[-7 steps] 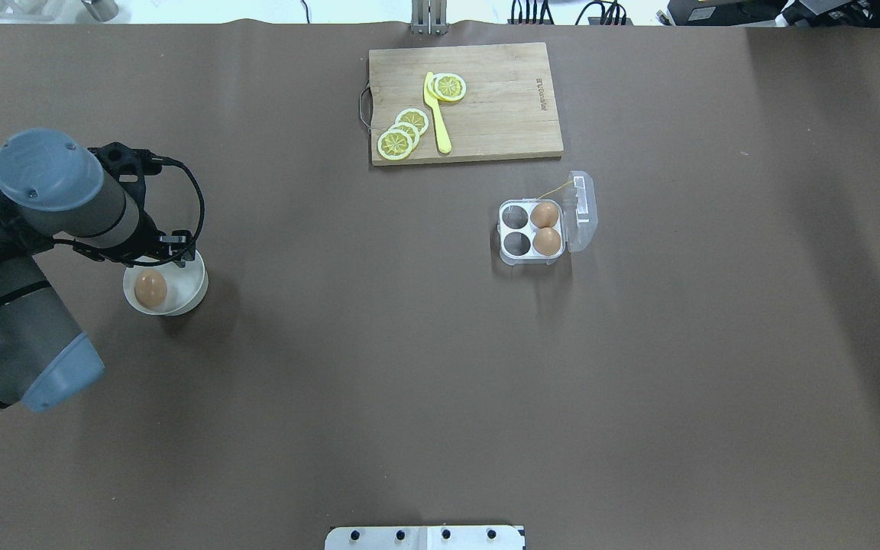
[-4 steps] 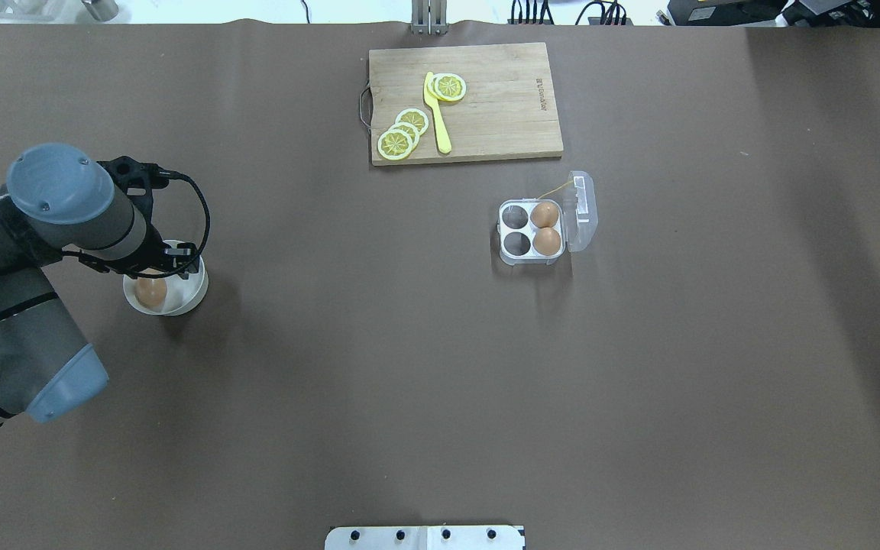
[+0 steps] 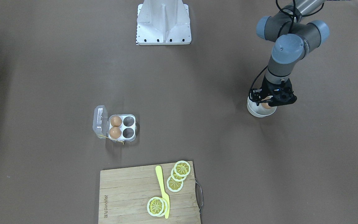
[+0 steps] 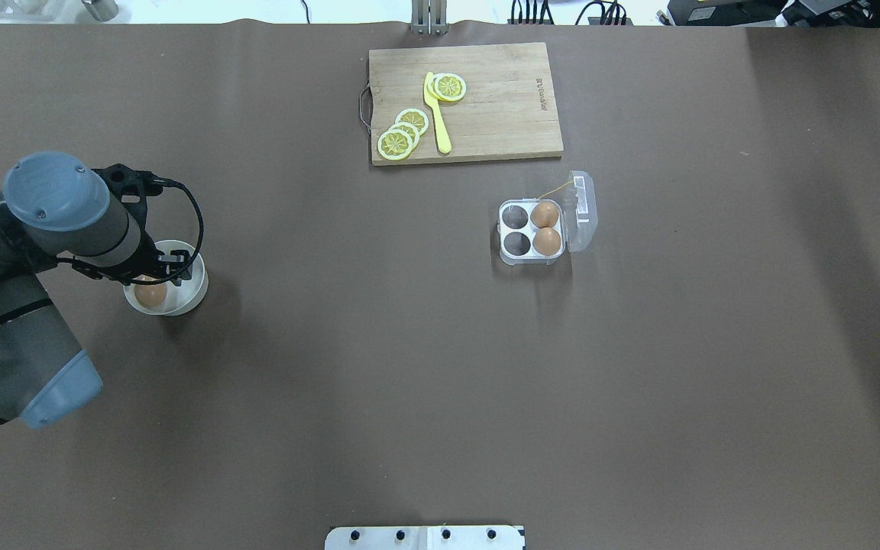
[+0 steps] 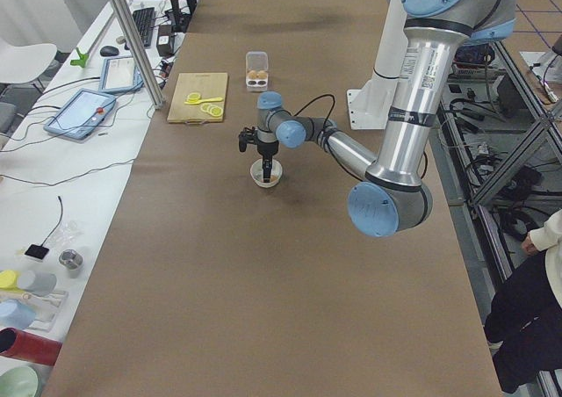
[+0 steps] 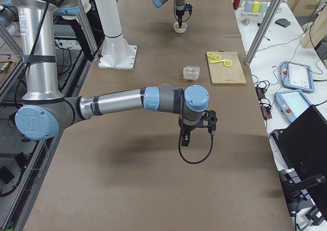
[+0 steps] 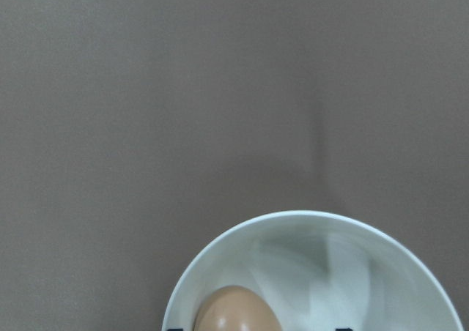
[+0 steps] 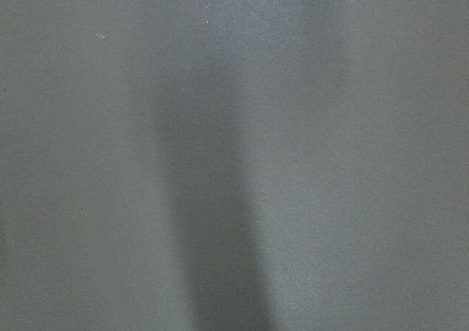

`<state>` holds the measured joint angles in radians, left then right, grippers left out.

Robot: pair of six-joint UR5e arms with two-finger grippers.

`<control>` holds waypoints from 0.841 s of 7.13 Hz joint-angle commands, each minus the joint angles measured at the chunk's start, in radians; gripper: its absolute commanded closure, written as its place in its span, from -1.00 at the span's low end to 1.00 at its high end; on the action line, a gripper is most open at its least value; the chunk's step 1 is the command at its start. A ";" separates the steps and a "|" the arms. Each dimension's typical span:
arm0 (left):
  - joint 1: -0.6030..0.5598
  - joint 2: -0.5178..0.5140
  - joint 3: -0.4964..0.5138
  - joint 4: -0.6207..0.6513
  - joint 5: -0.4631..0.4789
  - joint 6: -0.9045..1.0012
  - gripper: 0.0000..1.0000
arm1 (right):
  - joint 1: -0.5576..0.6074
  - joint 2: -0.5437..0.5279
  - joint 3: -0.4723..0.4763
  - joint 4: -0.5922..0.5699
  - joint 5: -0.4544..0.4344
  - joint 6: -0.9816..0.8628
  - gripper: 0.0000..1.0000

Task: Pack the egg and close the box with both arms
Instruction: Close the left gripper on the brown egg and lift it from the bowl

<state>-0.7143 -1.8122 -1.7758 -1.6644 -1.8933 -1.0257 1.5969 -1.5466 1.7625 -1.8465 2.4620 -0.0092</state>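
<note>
One orange-brown egg lies in a round white bowl at the table's left. My left gripper hangs just above it, jaws open and pointing down, and hides the egg's far part. In the left wrist view the egg sits at the bottom edge inside the bowl's rim. The clear box stands open at centre right, lid flipped to its right. It holds two eggs in its right cells; the left cells are empty. My right gripper shows only in the exterior right view, and I cannot tell its state.
A wooden cutting board with lemon slices and a yellow knife lies at the far middle. A white fixed stand is at the robot's base. Brown table surface lies between bowl and box.
My left gripper has moved from the bowl's far rim to above the egg and now covers part of it. The box and its eggs have not moved.
</note>
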 commanded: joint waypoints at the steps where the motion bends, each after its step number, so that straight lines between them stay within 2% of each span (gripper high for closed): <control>1: 0.013 -0.004 0.001 0.000 -0.001 -0.002 -0.52 | 0.000 -0.001 0.000 0.000 -0.002 0.000 -1.00; 6: 0.024 -0.007 0.016 -0.002 0.000 -0.007 -0.52 | 0.000 -0.003 0.000 0.000 -0.002 0.000 -1.00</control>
<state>-0.6907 -1.8189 -1.7604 -1.6658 -1.8931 -1.0319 1.5969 -1.5492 1.7625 -1.8469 2.4605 -0.0092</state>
